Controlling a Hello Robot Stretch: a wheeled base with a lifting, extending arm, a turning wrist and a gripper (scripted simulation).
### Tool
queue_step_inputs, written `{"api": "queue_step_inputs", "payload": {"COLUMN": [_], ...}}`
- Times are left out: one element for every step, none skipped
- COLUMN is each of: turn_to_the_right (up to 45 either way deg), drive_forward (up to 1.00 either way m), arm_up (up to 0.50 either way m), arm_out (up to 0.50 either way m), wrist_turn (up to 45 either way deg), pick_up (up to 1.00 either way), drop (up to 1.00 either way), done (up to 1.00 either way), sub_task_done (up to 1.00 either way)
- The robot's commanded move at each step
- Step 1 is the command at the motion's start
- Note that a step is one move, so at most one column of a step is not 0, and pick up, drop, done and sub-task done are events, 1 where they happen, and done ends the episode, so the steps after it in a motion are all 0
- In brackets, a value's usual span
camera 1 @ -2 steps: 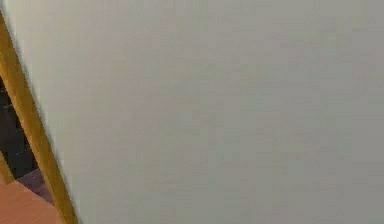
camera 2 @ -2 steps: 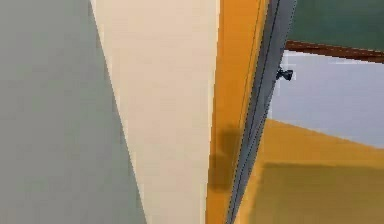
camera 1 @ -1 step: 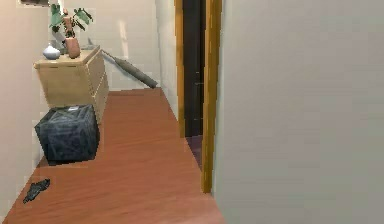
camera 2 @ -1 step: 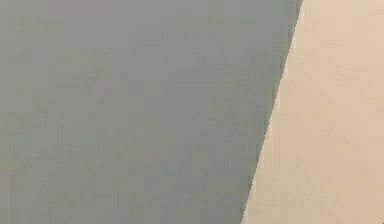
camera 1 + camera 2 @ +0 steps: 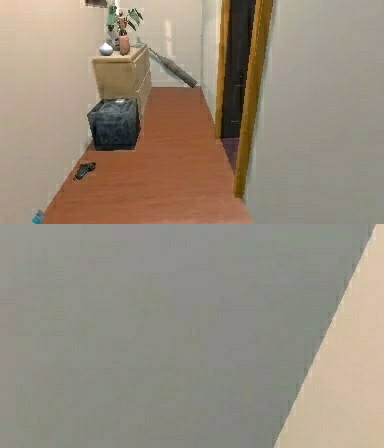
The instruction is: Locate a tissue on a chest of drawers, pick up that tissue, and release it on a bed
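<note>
In the forward view a hallway runs ahead over a reddish wooden floor [image 5: 170, 180]. At the bottom left corner lies a small blue thing [image 5: 37, 215], and just past it a small dark thing [image 5: 85, 170] on the boards. Farther on, a dark blue box [image 5: 113, 123] stands against the front of a pale chest of drawers [image 5: 122, 75] by the left wall. On the chest's top are a pale bluish rounded thing [image 5: 106, 47] and, beside it, a plant in a pinkish vase [image 5: 123, 40]. Which of these, if any, is the tissue cannot be told, nor its long axis or which way it points. Right of the chest a long grey bar [image 5: 175, 68] slants down to the floor, then a dark doorway [image 5: 238, 70] in a wooden frame.

The arm side view offers a flat grey surface [image 5: 150, 334] and a beige wedge [image 5: 345, 394] at its right. The state of the fingers cannot be told.
</note>
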Motion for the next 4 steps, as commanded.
{"api": "queue_step_inputs", "payload": {"turn_to_the_right": [0.0,-9.0,0.0,0.0], "drive_forward": [0.30,0.00,1.00,0.85], "arm_up": [0.00,0.00,0.00,0.00], "arm_out": [0.00,0.00,0.00,0.00], "wrist_turn": [0.0,0.0,0.0,0.0], "pick_up": [0.00,0.00,0.00,0.00], "drop": [0.00,0.00,0.00,0.00], "done": [0.00,0.00,0.00,0.00], "sub_task_done": [0.00,0.00,0.00,0.00]}}
